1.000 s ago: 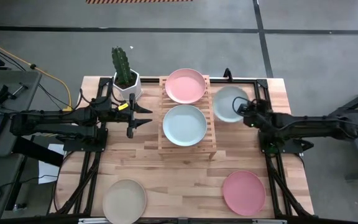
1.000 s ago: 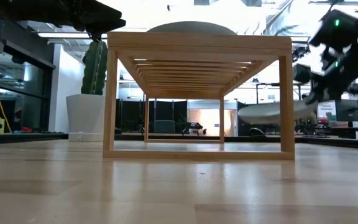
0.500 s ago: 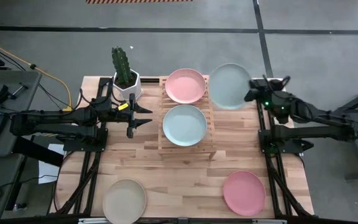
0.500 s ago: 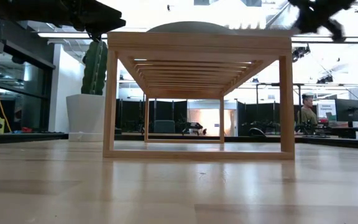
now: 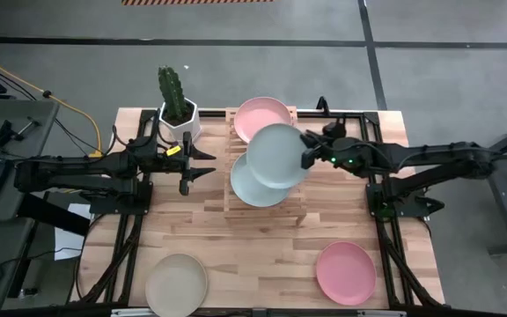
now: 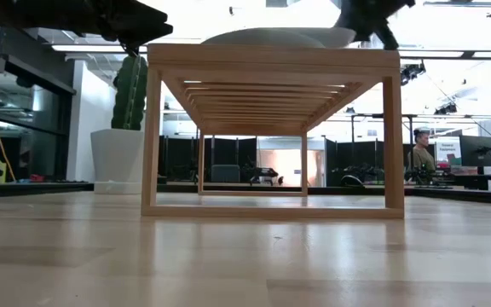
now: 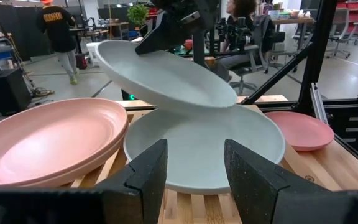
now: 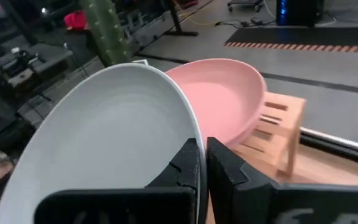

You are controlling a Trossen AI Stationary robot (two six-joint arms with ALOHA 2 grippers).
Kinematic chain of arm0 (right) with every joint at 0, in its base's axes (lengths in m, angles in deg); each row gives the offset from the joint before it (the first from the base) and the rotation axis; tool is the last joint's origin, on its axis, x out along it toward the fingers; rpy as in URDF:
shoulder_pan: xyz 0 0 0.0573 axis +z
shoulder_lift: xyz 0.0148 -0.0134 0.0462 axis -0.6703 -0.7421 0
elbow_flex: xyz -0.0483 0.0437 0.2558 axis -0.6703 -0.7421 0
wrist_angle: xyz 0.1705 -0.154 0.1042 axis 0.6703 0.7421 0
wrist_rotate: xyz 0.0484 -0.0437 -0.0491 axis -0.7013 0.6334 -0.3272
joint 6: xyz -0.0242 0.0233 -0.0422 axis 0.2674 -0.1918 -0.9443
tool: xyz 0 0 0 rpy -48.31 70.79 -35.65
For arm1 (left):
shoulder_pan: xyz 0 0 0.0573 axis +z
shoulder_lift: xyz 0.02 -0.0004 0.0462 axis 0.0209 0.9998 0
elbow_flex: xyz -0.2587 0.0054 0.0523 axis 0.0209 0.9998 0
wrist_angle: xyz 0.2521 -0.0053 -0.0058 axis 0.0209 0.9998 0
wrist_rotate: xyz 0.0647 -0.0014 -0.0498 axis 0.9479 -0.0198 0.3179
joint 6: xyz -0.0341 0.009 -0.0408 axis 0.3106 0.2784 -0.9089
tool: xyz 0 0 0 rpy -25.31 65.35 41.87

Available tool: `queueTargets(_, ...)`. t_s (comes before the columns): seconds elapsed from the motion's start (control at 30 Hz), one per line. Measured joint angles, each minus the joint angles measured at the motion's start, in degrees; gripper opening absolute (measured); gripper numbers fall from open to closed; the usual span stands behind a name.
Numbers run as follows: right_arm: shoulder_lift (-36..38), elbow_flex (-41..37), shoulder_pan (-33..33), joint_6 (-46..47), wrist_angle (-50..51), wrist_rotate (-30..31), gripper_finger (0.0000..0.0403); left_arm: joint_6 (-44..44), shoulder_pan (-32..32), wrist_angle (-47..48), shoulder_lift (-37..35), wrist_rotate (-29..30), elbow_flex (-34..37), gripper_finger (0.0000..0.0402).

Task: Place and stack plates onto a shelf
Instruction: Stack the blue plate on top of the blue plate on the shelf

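Note:
The light-wood shelf stands mid-table. On its far half lies a pink plate, with a second pink rim under it. A mint plate lies on its near half. My right gripper, reaching in from the right, is shut on another mint plate, which hangs tilted over the lying one. My left gripper waits open, left of the shelf. A beige plate and a pink plate lie near the table's near edge. My right gripper pinches the mint plate's rim on the plate's right side between its two fingers, coming level from the table's right. The plate tilts, held side up, its low edge just over the lying mint plate; whether they touch I cannot tell.
A white pot with a cactus stands at the shelf's far left corner. Dark arm frames run along the table's left and right sides. People show in the room beyond the table.
My right gripper lifted the mint plate off the table right of the shelf, rose with it, then carried it left. The plate now hangs tilted over the shelf's near half, above the other mint plate.

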Motion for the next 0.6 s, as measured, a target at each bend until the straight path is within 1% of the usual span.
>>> queueTargets(0.13,-3.53,3.30,0.90,-1.16,0.10,-0.13,0.0000,0.02,-0.01,0.00,0.00,0.00,0.00,0.0149)
queueTargets(0.3,-6.94,4.65,1.44,-1.18,0.29,-1.77,0.0000,0.04,-0.02,0.02,0.00,0.00,-0.02,0.0149)
queueTargets(0.6,-8.82,4.65,1.44,1.24,0.34,-5.68,0.0000,0.15,0.00,0.02,0.00,0.00,0.00,0.0149)
